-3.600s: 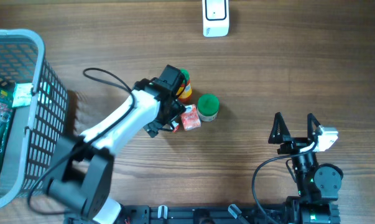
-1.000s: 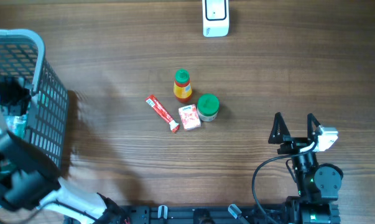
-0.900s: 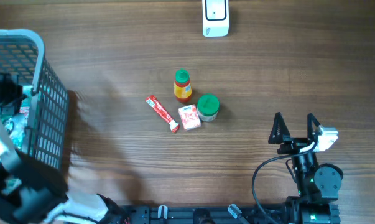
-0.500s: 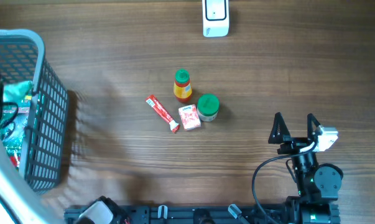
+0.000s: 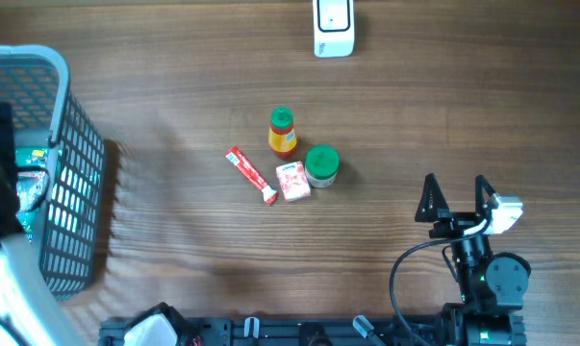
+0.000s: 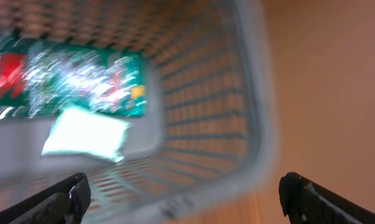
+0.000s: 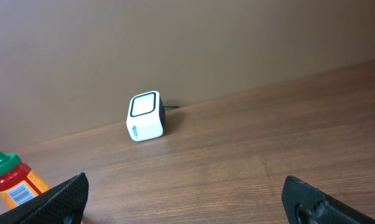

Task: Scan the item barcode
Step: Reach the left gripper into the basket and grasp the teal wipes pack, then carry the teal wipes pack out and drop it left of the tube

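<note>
Your left gripper (image 6: 184, 185) hangs over the basket (image 5: 66, 91) at the left edge of the table (image 5: 174, 67). Its fingers are spread wide and nothing sits between them. The left wrist view is blurred, but you can make out a shiny green packet (image 6: 69, 84) lying inside the basket, with a small white packet (image 6: 87, 134) just beside it, below the gripper.

Your right gripper (image 5: 455, 183) is near the front right of the table, fingers parted and empty, well apart from everything else. It faces the far edge.

The scanner (image 5: 333, 27), a small white block with a dark-rimmed face, stands at the far edge of the table, right of centre.

Four items sit in a tight group in the middle of the table: an orange bottle (image 5: 282, 133) with a green cap, a jar (image 5: 321, 165) with a green lid just to its right, a small red carton (image 5: 292, 181) touching the jar, and a red sachet (image 5: 249, 174) lying slantwise to the carton's left. Neither gripper is near this group.
</note>
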{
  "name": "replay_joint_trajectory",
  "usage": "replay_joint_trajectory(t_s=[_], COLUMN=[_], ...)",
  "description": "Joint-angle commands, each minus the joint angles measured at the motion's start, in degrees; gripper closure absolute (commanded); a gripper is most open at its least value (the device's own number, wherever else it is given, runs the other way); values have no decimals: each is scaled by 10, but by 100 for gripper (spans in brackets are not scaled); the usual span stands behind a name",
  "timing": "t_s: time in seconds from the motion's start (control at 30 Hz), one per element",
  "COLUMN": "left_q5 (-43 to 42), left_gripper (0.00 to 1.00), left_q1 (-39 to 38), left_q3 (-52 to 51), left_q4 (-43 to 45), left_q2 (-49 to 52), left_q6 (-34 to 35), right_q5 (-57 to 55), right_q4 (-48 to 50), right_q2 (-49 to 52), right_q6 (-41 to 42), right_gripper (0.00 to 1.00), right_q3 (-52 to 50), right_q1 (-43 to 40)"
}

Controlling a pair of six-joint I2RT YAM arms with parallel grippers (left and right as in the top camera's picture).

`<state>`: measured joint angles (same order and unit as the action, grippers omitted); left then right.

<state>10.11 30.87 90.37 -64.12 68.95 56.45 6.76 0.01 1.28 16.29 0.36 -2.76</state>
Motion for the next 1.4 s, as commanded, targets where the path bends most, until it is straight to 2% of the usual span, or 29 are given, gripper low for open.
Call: replay_joint_trajectory(t_s=[0.0, 0.1, 0.43, 0.5, 0.8, 0.83, 0.87, 0.97, 1.03, 1.1, 1.23, 1.37], left_q5=[23, 16, -20, -44, -45, -45, -45, -43, -43, -43, -43, -43], left_gripper=[0, 0, 0, 0, 0, 10, 23, 45, 53, 54, 64, 61], left_q1=[66, 99, 103, 101, 92, 90, 90, 93, 99, 107, 136, 166], left_q3=[-2, -2, -2, -2, -4, -4, -4, -3, -3, -3, -2, -2], left_q4=[-50, -61, -77, -73, -47, -47, -47, -47, -47, -44, -45, -50], left_q2=[70, 120, 329, 380, 551, 560, 562, 556, 539, 512, 404, 254], left_q6=[217, 310, 433, 435, 430, 428, 428, 428, 419, 402, 382, 368], right_q5=[-8, -8, -8, -8, -8, -8, -8, -8, -8, -8, -8, -8], right_q4=[3, 3, 3, 3, 3, 3, 3, 3, 3, 3, 3, 3], right_q2=[0, 0, 0, 0, 0, 0, 0, 0, 0, 0, 0, 0], right_q6=[4, 4, 4, 4, 3, 4, 4, 4, 4, 4, 4, 4], right_gripper=[0, 0, 0, 0, 0, 0, 0, 0, 0, 0, 0, 0], right_q3=[-1, -1, -1, -1, -1, -1, -1, -1, -1, -1, -1, -1], right_q1=[3, 3, 3, 3, 3, 3, 3, 3, 3, 3, 3, 3])
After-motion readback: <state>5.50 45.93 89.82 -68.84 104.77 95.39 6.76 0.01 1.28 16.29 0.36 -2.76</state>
